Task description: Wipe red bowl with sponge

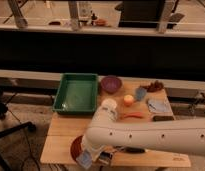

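step: wiping stage, by my read. End effector [91, 157] sits low in the lower left of frame, right at the red bowl [75, 148], w/ a pale blue-grey block under it that looks like the sponge [85, 159].
red bowl: lower left, near the front edge of the tabletop [58, 136]; only a dark red arc shows, the rest hidden behind the arm.
sponge: just below/right of the bowl's visible rim, at the tip of the end effector. Can't tell if it's touching the bowl or just beside it.
end effector: how far open, can't tell; blocked by the wrist and too murky. Seems to be carrying the sponge, but the grip itself isn't visible.
arm: big white link [151, 135] crosses from the right edge to lower left and covers much of the front of the tabletop.
next move: prob. needs the sponge pressed into the bowl and swept around inside w/ light downward force; bowl may slide toward the edge if pushed sideways.
other stuff: green tray [76, 92] upper left of tabletop, purple bowl [111, 84] beside it, small orange item [128, 100], blue cloth [158, 106] right side.
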{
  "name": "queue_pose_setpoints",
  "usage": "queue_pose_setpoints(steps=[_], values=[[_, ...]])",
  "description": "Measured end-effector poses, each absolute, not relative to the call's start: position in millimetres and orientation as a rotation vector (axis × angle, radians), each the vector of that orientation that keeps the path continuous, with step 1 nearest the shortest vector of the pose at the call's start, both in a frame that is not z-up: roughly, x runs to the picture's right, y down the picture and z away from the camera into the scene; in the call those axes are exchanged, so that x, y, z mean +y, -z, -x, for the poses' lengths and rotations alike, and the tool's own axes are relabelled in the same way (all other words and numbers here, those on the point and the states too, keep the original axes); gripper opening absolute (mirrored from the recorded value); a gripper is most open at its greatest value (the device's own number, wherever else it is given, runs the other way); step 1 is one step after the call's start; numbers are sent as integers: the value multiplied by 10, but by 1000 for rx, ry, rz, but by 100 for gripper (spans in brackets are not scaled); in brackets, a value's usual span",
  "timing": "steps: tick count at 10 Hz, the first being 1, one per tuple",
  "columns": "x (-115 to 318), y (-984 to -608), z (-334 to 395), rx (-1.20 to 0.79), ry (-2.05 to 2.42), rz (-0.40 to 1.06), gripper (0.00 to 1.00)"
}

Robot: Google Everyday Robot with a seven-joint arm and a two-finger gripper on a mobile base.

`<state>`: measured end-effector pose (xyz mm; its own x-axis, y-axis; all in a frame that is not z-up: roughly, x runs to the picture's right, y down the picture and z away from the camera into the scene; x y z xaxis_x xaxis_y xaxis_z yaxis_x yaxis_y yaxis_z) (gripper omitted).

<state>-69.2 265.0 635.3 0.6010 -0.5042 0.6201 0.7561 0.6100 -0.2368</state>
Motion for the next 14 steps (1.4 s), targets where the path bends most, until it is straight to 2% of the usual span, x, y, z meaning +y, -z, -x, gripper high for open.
queue_pose_setpoints(steps=[2,4,10,14], values=[[2526,-6175,1011,-575,836,461,0],[2498,-6164,1314,-640,881,417,0],[2620,-6702,1328,-714,858,430,0],[2608,-6493,1425,-735,872,419,0]])
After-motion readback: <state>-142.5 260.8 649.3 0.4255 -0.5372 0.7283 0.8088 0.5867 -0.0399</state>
